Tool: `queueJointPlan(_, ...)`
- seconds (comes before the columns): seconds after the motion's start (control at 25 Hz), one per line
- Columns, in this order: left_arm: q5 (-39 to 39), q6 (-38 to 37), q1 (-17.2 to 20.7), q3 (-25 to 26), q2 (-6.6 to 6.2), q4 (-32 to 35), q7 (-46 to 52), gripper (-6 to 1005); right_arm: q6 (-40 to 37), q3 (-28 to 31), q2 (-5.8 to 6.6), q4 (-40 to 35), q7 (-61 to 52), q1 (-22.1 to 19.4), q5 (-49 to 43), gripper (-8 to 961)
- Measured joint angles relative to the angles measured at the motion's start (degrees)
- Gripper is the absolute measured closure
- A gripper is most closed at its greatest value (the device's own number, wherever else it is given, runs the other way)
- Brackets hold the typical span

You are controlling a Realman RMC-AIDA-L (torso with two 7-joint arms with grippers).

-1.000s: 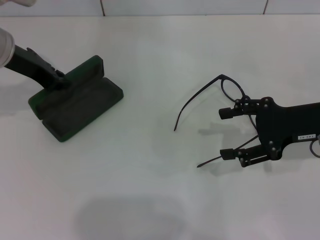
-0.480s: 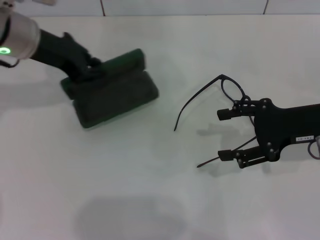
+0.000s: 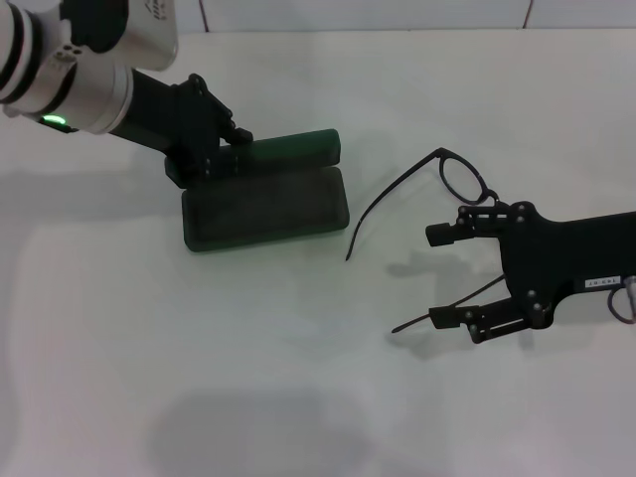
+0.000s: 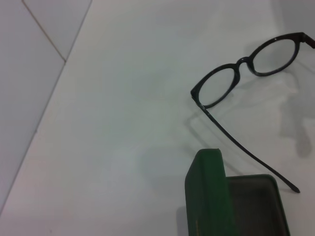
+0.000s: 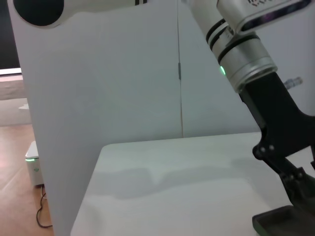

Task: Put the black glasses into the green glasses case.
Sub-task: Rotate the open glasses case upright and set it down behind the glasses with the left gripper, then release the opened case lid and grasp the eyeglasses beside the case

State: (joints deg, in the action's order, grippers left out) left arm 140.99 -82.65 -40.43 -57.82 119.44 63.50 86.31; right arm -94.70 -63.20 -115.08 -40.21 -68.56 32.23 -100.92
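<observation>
plain white worktop (image 3: 298, 378) across the whole head view, with a pale tiled wall (image 3: 368, 14) along the top edge; soft grey shadows low in the frame.

green case (image 3: 266, 194) lying open at upper centre-left, long axis running left to right, lid (image 3: 288, 149) standing up along the far side, dark lined tray facing up. left gripper (image 3: 214, 149) at the case's upper left end, fingers closed on the lid edge.

black glasses (image 3: 437, 194) right of centre, close beside the case, resting unfolded on the worktop. front with the lenses toward the upper right, the two temple arms reaching down and left, one tip ending near the case's right end, the other lower in the frame.

right gripper (image 3: 437, 276) at mid right, pointing left, fingers spread wide, one beside the lens front, the other along the lower temple arm, nothing pinched.

in the left wrist view, case (image 4: 216, 196) at bottom with glasses (image 4: 246, 73) beyond.
</observation>
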Motion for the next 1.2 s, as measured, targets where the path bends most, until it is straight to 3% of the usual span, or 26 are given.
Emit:
queueJointPlan(0.6, -3.24, 1.85, 1.2, -0.07, 0.2, -0.1, 0.03, 769, -0.02, -0.43, -0.06, 0.05, 0.0, 0.05, -0.07, 93)
queueJointPlan(0.96, -5.15, 1.54, 1.64, 1.32, 0.02, 0.33, 4.63, 537, -0.05, -0.29, -0.11, 0.05, -0.08, 0.02, -0.07, 94)
queueJointPlan(1.2, -8.64, -3.05, 6.19, 3.85, -0.68, -0.12, 13.13, 407, -0.06, 1.84, 0.71, -0.4, -5.38, 0.02, 0.46, 94)
